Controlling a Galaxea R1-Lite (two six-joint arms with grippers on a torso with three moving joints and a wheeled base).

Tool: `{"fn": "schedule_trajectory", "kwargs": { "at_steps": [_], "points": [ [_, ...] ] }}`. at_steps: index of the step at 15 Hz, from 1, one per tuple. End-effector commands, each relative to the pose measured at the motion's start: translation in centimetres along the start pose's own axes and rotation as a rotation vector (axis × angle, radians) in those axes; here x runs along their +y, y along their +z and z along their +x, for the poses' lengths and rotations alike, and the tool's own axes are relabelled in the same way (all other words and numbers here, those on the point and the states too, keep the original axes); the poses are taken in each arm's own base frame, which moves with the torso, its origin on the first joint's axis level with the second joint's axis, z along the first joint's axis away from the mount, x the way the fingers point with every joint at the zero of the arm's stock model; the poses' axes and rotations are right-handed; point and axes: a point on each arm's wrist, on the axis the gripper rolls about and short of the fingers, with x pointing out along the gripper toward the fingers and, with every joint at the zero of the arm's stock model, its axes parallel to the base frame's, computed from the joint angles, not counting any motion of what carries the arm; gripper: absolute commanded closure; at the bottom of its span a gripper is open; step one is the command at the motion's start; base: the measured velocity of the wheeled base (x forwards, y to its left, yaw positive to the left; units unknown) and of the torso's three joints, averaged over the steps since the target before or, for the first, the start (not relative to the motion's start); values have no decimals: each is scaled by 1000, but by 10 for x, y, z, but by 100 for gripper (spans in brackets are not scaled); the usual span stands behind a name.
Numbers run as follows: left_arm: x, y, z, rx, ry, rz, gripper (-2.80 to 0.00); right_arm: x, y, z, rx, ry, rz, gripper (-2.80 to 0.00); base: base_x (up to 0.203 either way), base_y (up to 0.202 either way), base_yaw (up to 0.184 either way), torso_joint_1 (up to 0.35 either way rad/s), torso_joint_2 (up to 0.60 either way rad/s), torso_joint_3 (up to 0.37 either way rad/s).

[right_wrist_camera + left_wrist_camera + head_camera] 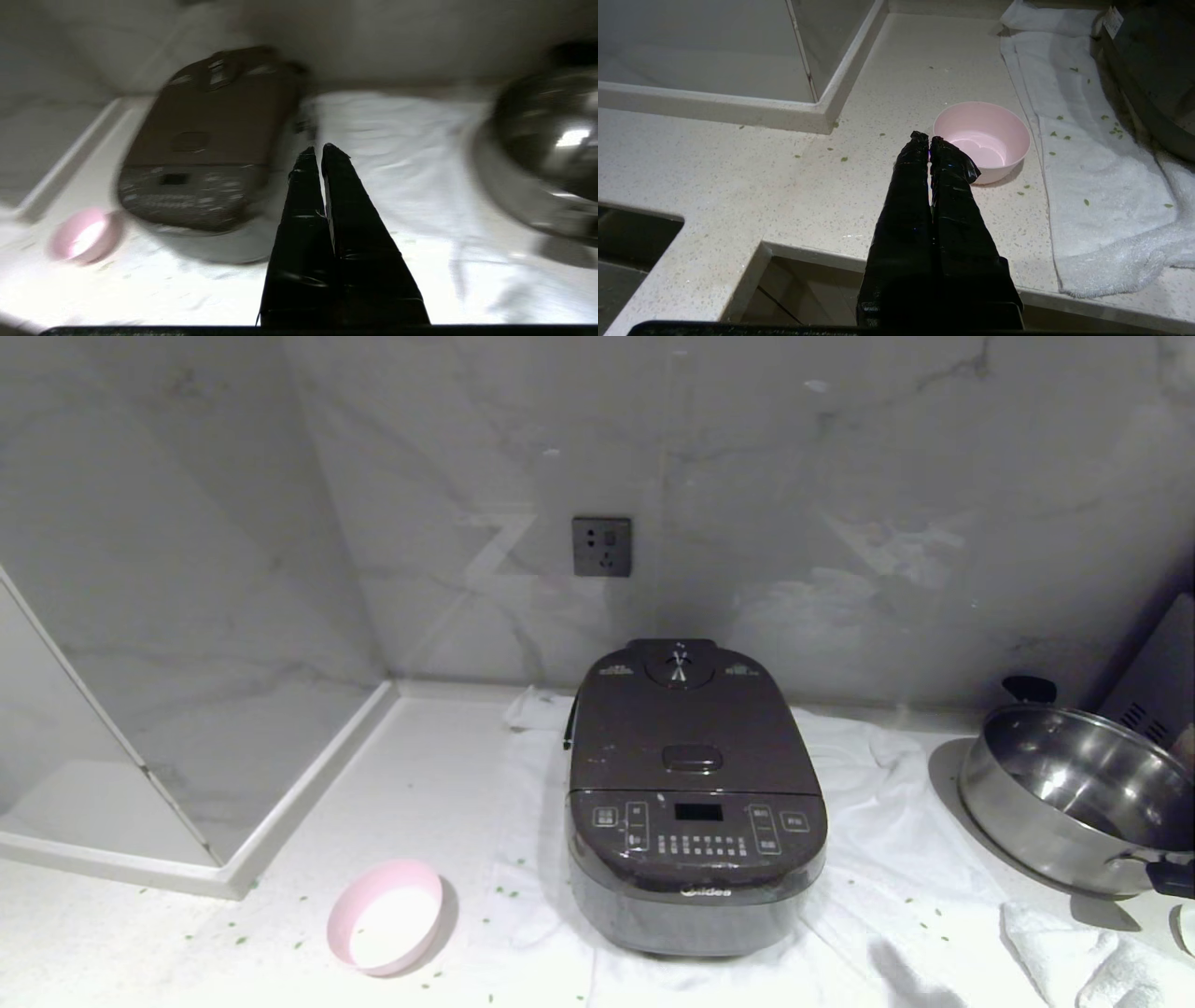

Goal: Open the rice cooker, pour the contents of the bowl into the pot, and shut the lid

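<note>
The dark brown-grey rice cooker (695, 821) stands on a white towel mid-counter, its lid (689, 723) down, so the pot is hidden. To its front left sits the pale pink bowl (385, 915), upright and holding nothing. Green bits (1113, 130) lie scattered on towel and counter. Neither gripper shows in the head view. In the left wrist view my left gripper (929, 138) is shut, holding nothing, hovering just short of the bowl (983, 140). My right gripper (316, 150) is shut, holding nothing, above the towel to the right of the cooker (205, 140).
A shiny steel pan (1074, 798) with black handles stands at the right, a folded white cloth (1092, 961) in front of it. A raised white ledge (308, 784) bounds the counter at the left. A wall socket (601, 547) sits behind the cooker.
</note>
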Motion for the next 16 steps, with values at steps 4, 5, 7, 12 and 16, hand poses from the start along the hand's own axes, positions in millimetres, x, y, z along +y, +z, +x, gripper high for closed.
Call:
{"fn": "schedule_trajectory", "kwargs": {
  "at_steps": [4, 5, 7, 12, 16],
  "points": [
    [-1, -3, 1, 5, -18, 65, 0, -12, -12, -76, -274, -275, -107, 0, 0, 0, 0, 0, 0, 0],
    [-1, -3, 1, 2, -19, 64, 0, -10, -15, -84, -291, -312, -124, 0, 0, 0, 0, 0, 0, 0],
    [-1, -2, 1, 1, -16, 48, 0, -7, -21, -95, -299, -375, -161, 0, 0, 0, 0, 0, 0, 0],
    [0, -2, 2, -14, -7, 19, 0, 0, -41, -129, -412, -208, -231, 0, 0, 0, 0, 0, 0, 0],
    [0, -2, 2, -14, -4, 2, 0, -10, -93, -118, -272, -182, -245, 0, 0, 0, 0, 0, 0, 0]
  ]
}}
